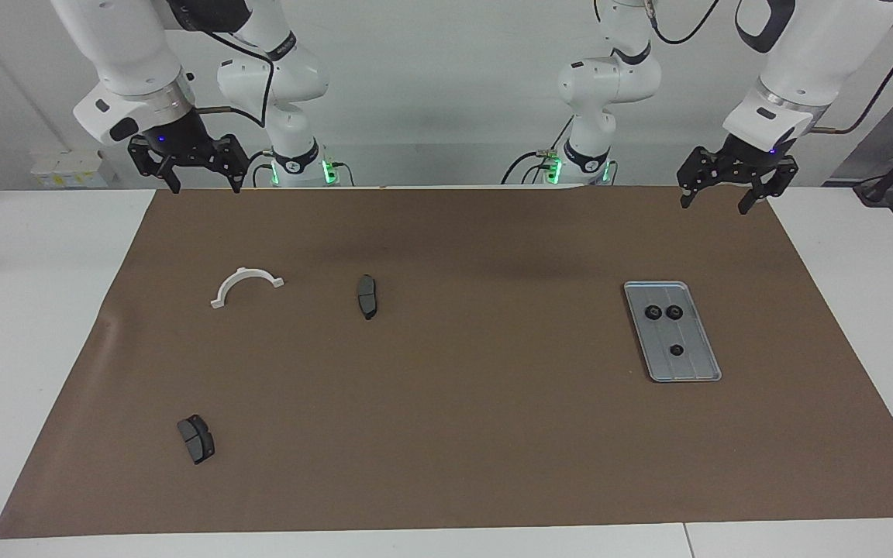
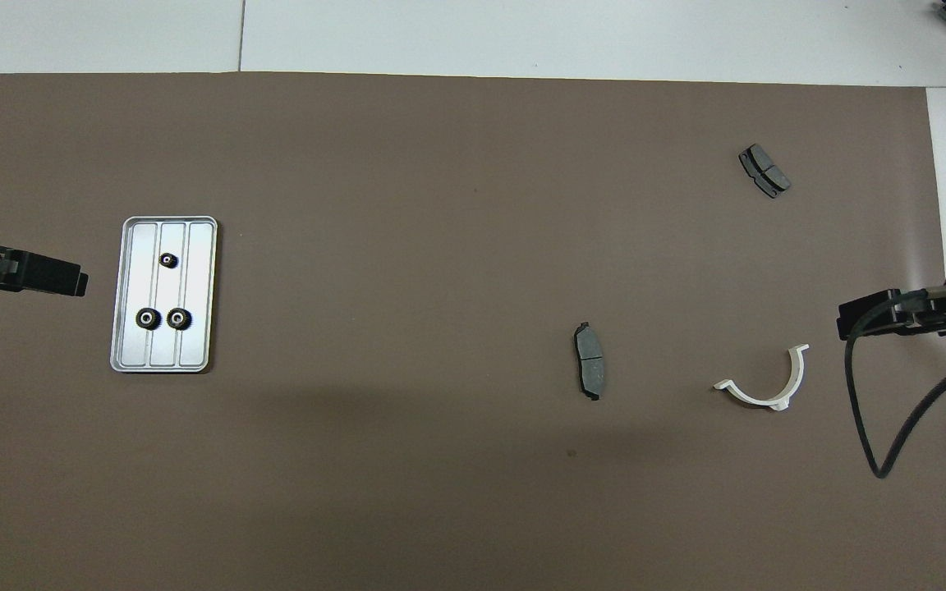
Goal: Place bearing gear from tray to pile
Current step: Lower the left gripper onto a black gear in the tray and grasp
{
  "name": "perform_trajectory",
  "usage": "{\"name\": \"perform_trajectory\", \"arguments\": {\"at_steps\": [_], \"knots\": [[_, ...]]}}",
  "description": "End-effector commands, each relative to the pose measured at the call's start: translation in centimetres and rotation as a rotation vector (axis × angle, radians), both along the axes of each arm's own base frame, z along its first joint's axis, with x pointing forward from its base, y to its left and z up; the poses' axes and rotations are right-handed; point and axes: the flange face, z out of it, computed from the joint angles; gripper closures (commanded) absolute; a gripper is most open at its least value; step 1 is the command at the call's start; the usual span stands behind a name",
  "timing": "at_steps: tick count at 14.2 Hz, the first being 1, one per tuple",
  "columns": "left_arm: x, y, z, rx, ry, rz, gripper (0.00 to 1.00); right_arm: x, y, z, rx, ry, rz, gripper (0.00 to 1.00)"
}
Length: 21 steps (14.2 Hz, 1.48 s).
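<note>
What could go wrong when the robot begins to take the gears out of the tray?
1. Two gears lie almost touching in the tray, nearer to the robots than the third gear; the open left end effector could knock one while grasping the other.
2. The tray lies loose on the brown mat, so a push might slide it.
3. No gears lie outside the tray, so the drop spot is unclear.

Silver-grey tray (image 1: 696, 370) with lengthwise grooves, three black gears (image 1: 673, 311) with pale centres, brown mat (image 1: 446, 403) on white tabletop (image 1: 28, 349), white half-ring (image 1: 245, 284), two dark grey brake pads (image 1: 367, 296)
</note>
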Motion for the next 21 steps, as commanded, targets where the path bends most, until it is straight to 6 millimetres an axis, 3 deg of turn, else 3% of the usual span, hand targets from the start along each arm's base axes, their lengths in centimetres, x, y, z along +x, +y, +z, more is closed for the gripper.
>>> {"name": "perform_trajectory", "arguments": {"at_steps": [1, 7, 9, 15, 17, 19, 21], "knots": [[-1.0, 0.0, 0.1, -0.010, -0.012, -0.011, 0.00, -0.5, -0.2, 0.2, 0.005, -0.011, -0.004, 0.00], [-1.1, 0.5, -0.7, -0.009, -0.033, 0.003, 0.00, -0.5, -0.2, 0.2, 0.005, -0.011, -0.004, 0.00], [0.0, 1.1, -2.5, -0.012, -0.041, 0.013, 0.00, -0.5, -0.2, 0.2, 0.005, -0.011, -0.004, 0.00], [7.3, 4.5, -12.3, -0.025, -0.114, 0.074, 0.00, -0.5, -0.2, 0.2, 0.005, -0.011, -0.004, 0.00], [7.8, 5.2, -16.5, -0.025, -0.152, 0.091, 0.00, -0.5, -0.2, 0.2, 0.005, -0.011, -0.004, 0.00], [7.0, 5.2, -20.5, -0.023, -0.198, 0.097, 0.00, -0.8, -0.2, 0.8, 0.006, -0.023, -0.004, 0.00], [7.7, 4.6, -24.8, -0.028, -0.176, 0.094, 0.00, -0.9, -0.2, 1.1, 0.007, -0.031, -0.004, 0.00]]}}
